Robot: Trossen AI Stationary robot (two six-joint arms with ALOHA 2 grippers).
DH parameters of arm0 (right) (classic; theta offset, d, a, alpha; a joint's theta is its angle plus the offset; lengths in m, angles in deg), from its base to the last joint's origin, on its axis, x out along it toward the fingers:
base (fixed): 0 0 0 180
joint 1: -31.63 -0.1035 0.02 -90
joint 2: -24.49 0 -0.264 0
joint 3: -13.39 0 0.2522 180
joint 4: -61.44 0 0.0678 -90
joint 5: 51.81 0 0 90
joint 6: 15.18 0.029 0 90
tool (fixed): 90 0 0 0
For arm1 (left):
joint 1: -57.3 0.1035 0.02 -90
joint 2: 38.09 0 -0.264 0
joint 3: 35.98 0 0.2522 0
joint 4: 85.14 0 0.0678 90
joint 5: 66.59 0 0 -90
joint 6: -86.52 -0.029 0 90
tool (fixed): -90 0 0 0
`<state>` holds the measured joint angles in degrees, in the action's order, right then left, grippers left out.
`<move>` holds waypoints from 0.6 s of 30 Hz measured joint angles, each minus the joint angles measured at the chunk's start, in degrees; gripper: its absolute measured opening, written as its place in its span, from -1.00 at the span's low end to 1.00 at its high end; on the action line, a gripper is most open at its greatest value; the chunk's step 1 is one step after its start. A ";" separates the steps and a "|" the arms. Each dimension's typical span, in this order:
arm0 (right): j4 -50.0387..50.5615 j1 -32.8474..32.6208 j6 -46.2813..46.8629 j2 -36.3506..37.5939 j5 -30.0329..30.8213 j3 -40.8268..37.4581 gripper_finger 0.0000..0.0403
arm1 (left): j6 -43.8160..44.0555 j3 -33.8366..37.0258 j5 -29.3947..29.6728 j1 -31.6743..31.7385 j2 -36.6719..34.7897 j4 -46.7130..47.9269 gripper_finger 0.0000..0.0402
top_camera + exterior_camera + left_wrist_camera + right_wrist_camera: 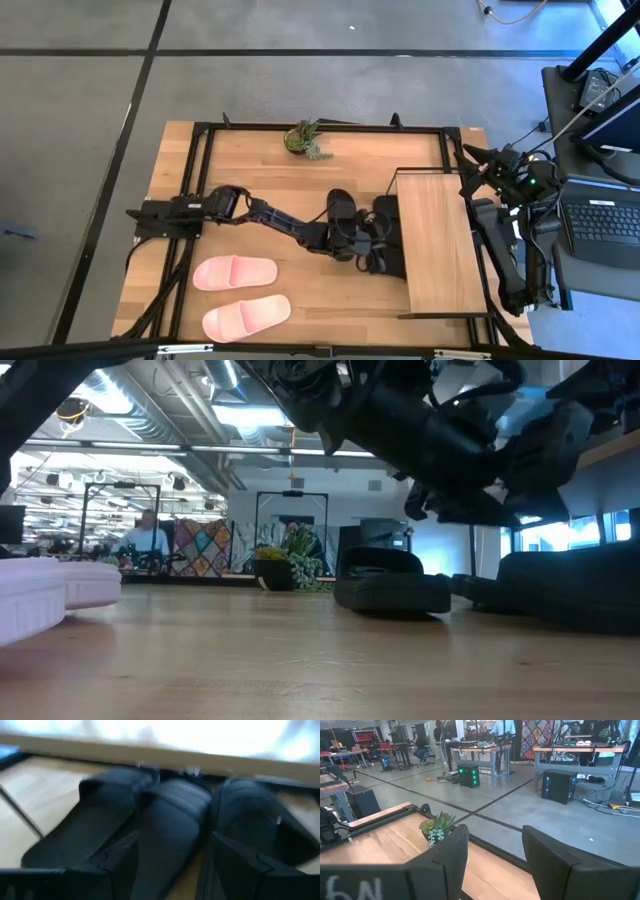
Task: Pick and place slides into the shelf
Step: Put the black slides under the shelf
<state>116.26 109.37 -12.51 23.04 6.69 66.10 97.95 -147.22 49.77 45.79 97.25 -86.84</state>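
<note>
Pink slides lie closest to us in the low view, the two of them point(234, 272) point(246, 316) side by side on the table point(300, 170), well apart from the shelf point(438, 240) and not yet picked. Nearer the shelf, our left hand point(366, 244) reaches over a cluster of black slides point(341, 212) at the shelf's open side. The left wrist view shows three of them side by side with their toes toward the shelf's dark bottom edge, and our two fingers point(120, 862) standing apart on either side of the middle black slide point(170, 830); we judge the hand is released and spread to straddle it, either to nudge it under the board or to grip it, and we cannot tell if the pads touch. From above, the arm hides most of this, while only the high view shows the whole layout. A small potted plant point(303, 139) sits near the table's far edge, beyond the shelf's corner. Our right hand point(492, 855) waits beside the shelf's far side, fingers parted on nothing.
</note>
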 joint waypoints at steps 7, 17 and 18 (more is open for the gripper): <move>0.01 0.00 0.00 0.00 -0.03 0.00 -0.07 | -0.05 0.09 1.16 -0.36 0.96 0.53 0.13; 0.01 -0.01 0.02 0.00 -0.02 0.00 -0.07 | 0.00 0.11 -2.94 0.47 1.64 0.27 0.13; 0.01 0.00 0.02 0.00 0.00 0.00 -0.07 | -0.03 0.11 -3.17 0.26 1.64 0.47 0.13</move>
<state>116.26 109.37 -12.49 23.04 6.69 66.09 97.92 -147.11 46.60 46.05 98.90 -86.37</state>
